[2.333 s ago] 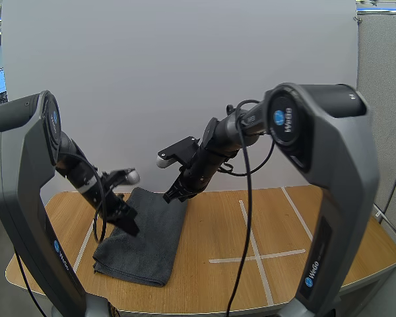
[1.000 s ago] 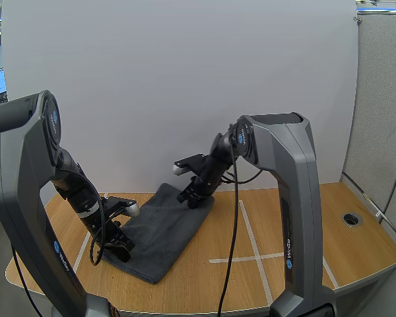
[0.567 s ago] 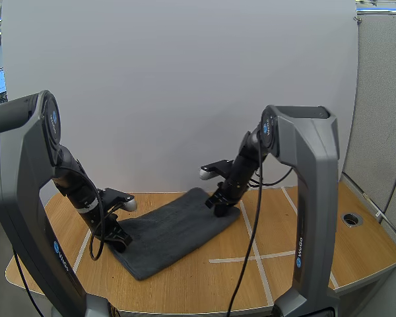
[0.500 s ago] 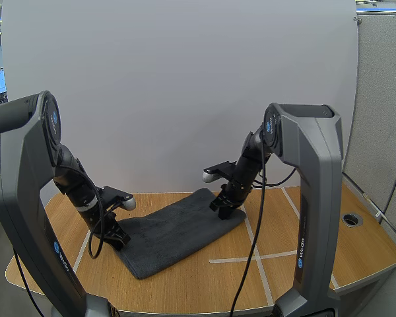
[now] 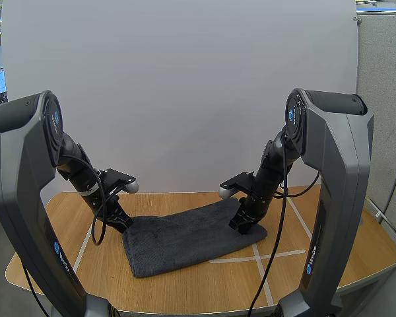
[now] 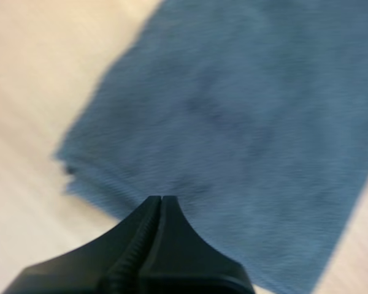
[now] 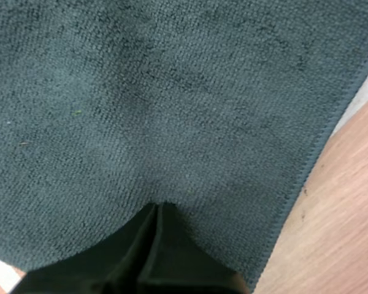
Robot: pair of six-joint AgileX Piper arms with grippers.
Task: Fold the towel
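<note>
Towel (image 5: pixel 188 236) (flat), left gripper (image 5: pixel 123 224) just above one end, right gripper (image 5: pixel 241 226) seemingly pinching the other

A light wooden counter (image 5: pixel 185 290) with a rounded front edge stands under the scene. Strips of white tape (image 5: pixel 277 254) lie flat on its top, one running front to back and one crossing it toward the right; a further white tape strip (image 5: pixel 82 247) runs along the left part. Behind the counter stands a plain white board (image 5: pixel 185 79), upright. A grey partition panel (image 5: pixel 383 99) stands just beside the board's right edge.
</note>
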